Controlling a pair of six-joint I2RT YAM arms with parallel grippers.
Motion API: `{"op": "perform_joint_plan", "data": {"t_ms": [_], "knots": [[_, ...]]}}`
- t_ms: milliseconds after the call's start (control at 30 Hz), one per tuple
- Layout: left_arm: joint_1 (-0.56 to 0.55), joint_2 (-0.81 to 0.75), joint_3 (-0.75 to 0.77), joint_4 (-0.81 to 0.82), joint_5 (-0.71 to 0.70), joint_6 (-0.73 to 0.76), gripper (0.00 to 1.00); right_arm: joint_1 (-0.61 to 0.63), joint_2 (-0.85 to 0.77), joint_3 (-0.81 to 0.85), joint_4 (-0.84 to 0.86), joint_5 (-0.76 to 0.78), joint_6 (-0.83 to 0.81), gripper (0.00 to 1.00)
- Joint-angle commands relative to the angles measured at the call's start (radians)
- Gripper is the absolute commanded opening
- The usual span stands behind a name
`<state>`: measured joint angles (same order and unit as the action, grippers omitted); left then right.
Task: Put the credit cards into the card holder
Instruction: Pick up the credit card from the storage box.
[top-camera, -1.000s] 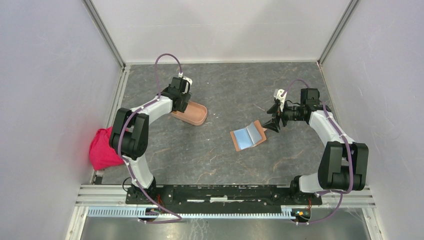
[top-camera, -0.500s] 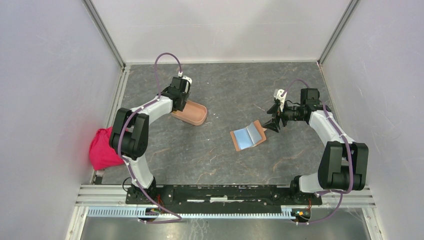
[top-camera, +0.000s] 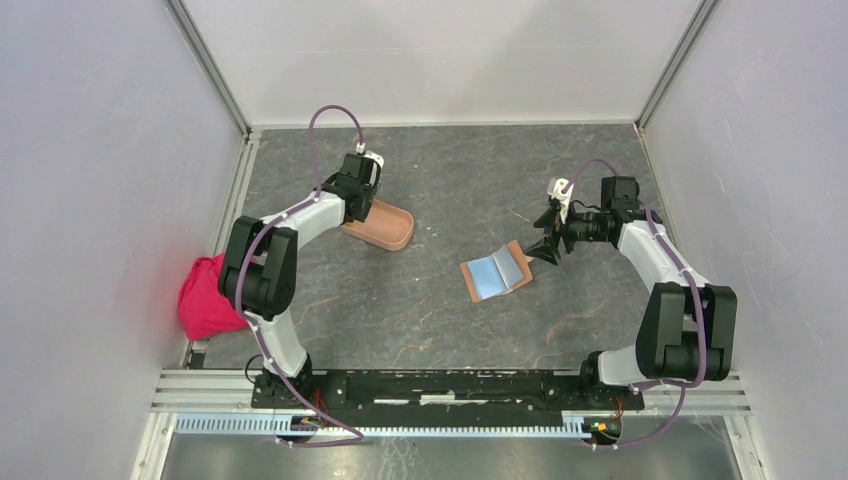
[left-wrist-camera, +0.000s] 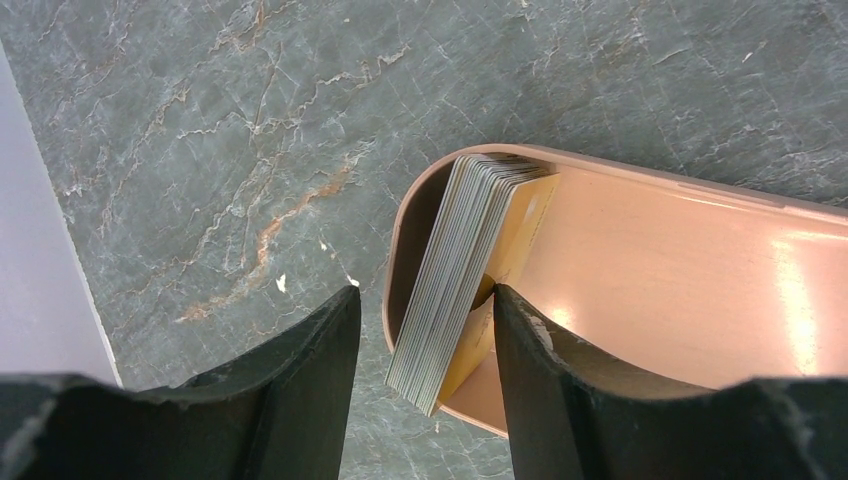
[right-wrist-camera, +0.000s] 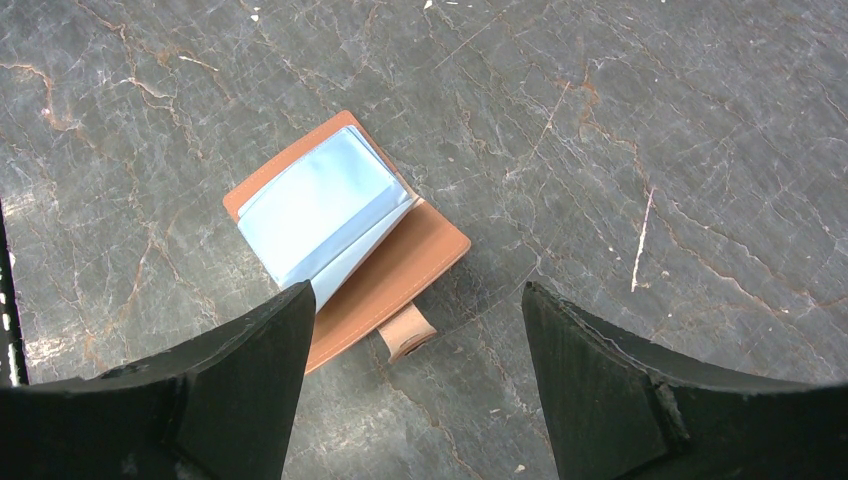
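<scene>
Looking down, we see the grey marbled table (top-camera: 430, 320) with both arms reaching out over it. The left arm (top-camera: 300, 215) stretches to just left of the centre, and the right arm (top-camera: 650, 250) bends in towards the middle.

A red cloth (top-camera: 203, 297) lies bunched at the table's left edge. Near the centre lies a brown leather wallet (right-wrist-camera: 420, 255), folded open with pale blue sleeves showing. The right gripper (right-wrist-camera: 417, 290) hangs above it with its jaws spread wide, holding nothing and touching nothing.

The salmon-pink card holder (left-wrist-camera: 700, 190) sits under the left arm's wrist. The credit cards (left-wrist-camera: 450, 270) stand on edge as one stack, leaning at the holder's rounded end, an orange card facing inward. The left gripper (left-wrist-camera: 422, 300) straddles that stack with its jaws partly spread. Its outer finger (left-wrist-camera: 310, 350) is outside the rim with bare table showing between it and the cards, so we see no clamp. Its inner finger (left-wrist-camera: 530, 360) is inside the tray, right against the orange card.
</scene>
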<state>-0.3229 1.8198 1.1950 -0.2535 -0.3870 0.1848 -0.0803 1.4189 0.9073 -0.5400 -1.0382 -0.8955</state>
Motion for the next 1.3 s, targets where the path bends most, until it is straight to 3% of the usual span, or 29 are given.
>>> {"op": "perform_joint_plan", "data": {"t_ms": [0, 567, 1133, 1267], "knots": [[0.001, -0.049, 0.011, 0.046, -0.011, 0.018, 0.58, 0.002, -0.002, 0.004, -0.004, -0.023, -0.017, 0.82], [0.000, -0.071, 0.011, 0.046, 0.017, -0.002, 0.48, 0.004, -0.006, 0.004, -0.008, -0.025, -0.020, 0.83], [-0.001, -0.081, 0.009, 0.046, 0.032, -0.015, 0.46, 0.005, -0.006, 0.005, -0.012, -0.026, -0.024, 0.83], [-0.001, -0.074, 0.008, 0.048, 0.048, -0.010, 0.59, 0.005, -0.006, 0.005, -0.012, -0.028, -0.026, 0.83]]}}
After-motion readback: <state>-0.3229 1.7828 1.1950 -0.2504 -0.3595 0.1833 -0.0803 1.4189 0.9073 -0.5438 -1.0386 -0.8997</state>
